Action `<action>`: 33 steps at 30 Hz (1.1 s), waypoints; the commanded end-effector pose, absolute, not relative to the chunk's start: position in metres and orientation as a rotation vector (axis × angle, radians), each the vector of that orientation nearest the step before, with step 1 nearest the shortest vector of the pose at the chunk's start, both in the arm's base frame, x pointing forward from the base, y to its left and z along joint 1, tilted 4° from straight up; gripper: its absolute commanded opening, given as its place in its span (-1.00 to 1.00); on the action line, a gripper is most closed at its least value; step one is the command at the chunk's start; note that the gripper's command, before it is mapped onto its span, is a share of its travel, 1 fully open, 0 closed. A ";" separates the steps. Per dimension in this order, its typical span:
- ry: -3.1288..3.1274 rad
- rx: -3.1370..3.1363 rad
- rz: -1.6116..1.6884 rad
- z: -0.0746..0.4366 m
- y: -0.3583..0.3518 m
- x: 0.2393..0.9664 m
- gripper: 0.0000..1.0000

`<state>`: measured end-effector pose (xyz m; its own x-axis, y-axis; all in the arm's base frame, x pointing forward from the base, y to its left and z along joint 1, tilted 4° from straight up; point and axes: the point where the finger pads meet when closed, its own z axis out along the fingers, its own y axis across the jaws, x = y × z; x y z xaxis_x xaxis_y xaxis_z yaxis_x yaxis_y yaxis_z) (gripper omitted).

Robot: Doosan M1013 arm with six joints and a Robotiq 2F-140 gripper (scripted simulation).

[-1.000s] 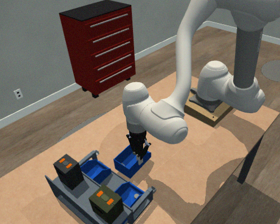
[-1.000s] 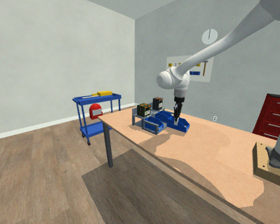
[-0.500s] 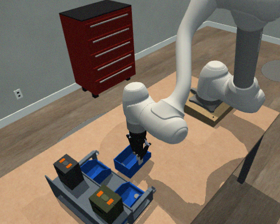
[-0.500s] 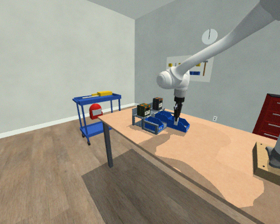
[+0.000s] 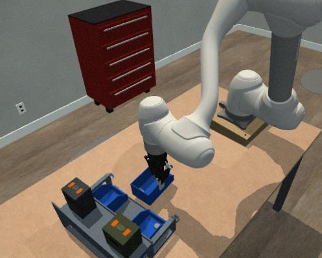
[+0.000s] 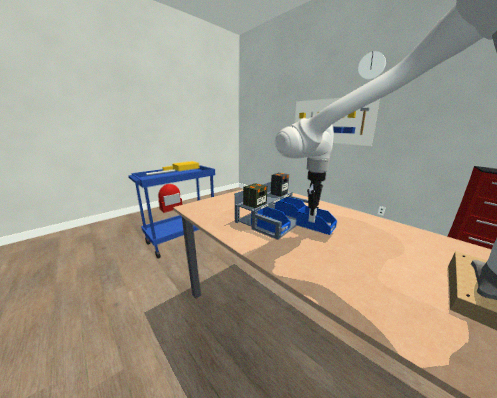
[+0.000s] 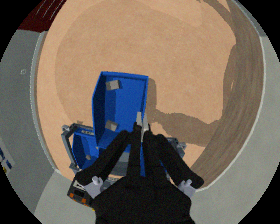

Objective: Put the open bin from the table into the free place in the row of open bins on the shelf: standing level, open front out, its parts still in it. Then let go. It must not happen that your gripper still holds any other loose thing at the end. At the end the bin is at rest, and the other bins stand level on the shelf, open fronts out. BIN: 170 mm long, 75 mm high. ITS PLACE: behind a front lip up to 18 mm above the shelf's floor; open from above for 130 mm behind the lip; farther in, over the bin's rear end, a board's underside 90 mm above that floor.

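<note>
The open blue bin stands level on the table in front of the shelf, with small grey parts inside. My gripper points down and is shut on one long side wall of this bin, one fingertip inside and one outside. The grey shelf holds one blue bin at its far end and another blue bin at its near end. A free place lies between them. In the wrist view the fingers hide much of the shelf.
A black box and an olive box stand on the shelf's upper board, behind the bin row. Raised grey end brackets flank the row. The robot's base is at the table's other end.
</note>
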<state>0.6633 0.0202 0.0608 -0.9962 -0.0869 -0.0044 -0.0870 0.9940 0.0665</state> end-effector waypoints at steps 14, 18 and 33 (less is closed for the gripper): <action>3.236 -0.147 0.099 0.064 0.020 0.668 -1.00; 3.243 -0.147 0.098 0.064 0.020 0.668 -1.00; 3.243 -0.147 0.098 0.064 0.020 0.668 -1.00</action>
<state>0.6679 0.0204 0.0643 -0.9902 -0.0935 0.1037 -0.0871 0.9941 0.0650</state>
